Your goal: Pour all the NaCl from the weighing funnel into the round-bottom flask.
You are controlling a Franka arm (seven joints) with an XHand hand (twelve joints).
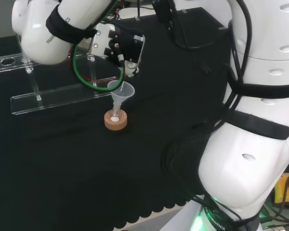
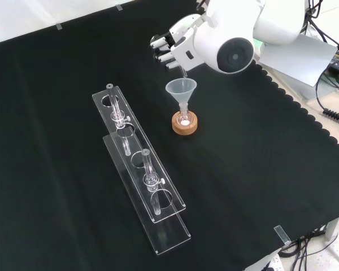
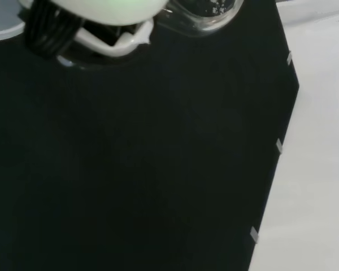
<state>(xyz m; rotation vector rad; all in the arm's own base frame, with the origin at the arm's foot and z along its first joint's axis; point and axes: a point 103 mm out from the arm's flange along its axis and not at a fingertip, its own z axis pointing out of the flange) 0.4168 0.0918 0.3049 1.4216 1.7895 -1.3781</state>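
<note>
A weighing funnel, seemingly clear glass, is gripped in the curled fingers of the hand and tipped just above the funnel seated in the round-bottom flask on its cork ring.

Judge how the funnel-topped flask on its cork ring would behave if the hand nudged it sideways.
Probably tippy: the clear funnel stands tall in the flask's neck above a small cork ring. The round-bottom flask merely sits in the ring, so it would likely rock or roll out. It looks like clear glass, so fragile.

The black cloth bears a cork ring and a clear rack.
</note>
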